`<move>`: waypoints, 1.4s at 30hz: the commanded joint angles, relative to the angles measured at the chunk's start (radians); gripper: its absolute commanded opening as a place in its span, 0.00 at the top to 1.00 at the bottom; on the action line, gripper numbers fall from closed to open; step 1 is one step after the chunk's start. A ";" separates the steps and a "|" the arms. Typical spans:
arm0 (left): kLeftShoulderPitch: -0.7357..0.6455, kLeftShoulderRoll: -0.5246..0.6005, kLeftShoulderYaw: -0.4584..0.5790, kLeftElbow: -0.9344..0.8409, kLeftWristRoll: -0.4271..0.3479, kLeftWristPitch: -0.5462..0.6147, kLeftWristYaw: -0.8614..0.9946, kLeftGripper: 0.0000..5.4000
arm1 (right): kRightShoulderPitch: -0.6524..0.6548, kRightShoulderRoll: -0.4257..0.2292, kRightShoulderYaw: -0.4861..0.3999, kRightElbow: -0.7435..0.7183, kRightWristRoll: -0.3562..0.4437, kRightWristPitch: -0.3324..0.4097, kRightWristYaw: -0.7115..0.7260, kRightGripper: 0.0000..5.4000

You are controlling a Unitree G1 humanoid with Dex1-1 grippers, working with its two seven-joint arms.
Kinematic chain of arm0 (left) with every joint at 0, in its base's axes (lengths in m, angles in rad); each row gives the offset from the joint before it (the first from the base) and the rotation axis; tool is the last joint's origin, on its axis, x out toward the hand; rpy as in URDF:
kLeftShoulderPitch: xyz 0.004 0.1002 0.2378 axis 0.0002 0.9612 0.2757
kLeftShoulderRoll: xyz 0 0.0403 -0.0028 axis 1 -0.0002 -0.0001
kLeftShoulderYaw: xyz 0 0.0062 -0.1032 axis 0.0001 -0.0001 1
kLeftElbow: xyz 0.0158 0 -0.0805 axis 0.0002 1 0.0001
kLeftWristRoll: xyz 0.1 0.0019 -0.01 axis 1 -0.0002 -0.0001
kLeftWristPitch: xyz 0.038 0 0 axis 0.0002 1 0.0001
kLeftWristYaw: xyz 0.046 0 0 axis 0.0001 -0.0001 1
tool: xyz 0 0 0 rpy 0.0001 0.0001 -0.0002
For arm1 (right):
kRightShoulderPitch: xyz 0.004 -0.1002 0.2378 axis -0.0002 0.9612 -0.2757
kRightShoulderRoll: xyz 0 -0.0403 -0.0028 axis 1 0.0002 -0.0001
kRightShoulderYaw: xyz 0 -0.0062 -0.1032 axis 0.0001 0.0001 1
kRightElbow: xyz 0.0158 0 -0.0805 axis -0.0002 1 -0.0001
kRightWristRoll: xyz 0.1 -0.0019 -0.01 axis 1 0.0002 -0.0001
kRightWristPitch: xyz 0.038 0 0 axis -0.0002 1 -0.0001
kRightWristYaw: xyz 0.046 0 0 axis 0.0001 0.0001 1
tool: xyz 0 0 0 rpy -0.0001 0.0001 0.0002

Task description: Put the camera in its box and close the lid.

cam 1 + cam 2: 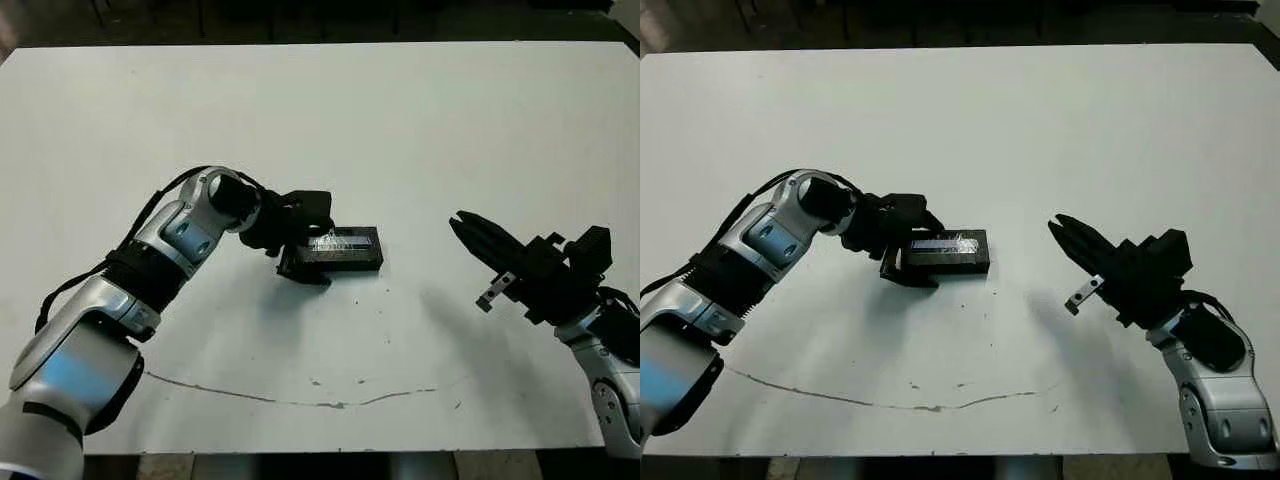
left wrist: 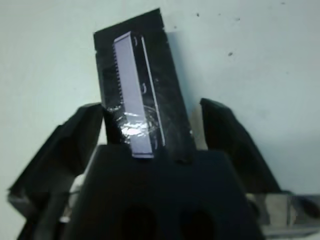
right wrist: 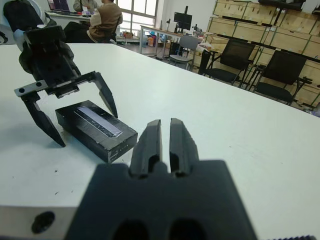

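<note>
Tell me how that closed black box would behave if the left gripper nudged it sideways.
The box looks stiff and flat-bottomed, so it would probably slide, not tip. Its glossy lid may be slippery. The left gripper straddles it open.

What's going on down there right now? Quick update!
Left gripper open, straddling one end of the closed box, lid on. Right gripper shut, hanging clear. Nothing in the way.
</note>
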 commanded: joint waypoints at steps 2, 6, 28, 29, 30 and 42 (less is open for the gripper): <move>0.120 0.067 -0.043 0.074 0.073 0.002 -0.008 0.00 | 0.030 -0.018 -0.001 -0.034 -0.025 0.020 -0.015 1.00; 0.156 0.105 -0.007 0.088 0.048 -0.021 -0.005 0.00 | 0.034 -0.014 -0.005 -0.037 -0.005 0.029 -0.009 1.00; 0.530 0.386 0.470 -0.309 -0.316 0.152 0.123 0.03 | 0.036 -0.001 -0.001 -0.027 -0.014 0.004 -0.020 1.00; 0.554 0.361 0.503 -0.359 -0.343 0.155 0.162 0.05 | 0.035 0.002 0.000 -0.030 -0.015 0.009 -0.027 1.00; 0.576 0.327 0.531 -0.421 -0.367 0.160 0.212 0.08 | 0.035 0.006 0.001 -0.031 -0.011 0.013 -0.033 1.00; 0.618 -0.319 0.540 -0.953 -0.504 0.509 1.058 0.50 | 0.031 0.054 0.007 -0.056 -0.015 0.100 -0.140 1.00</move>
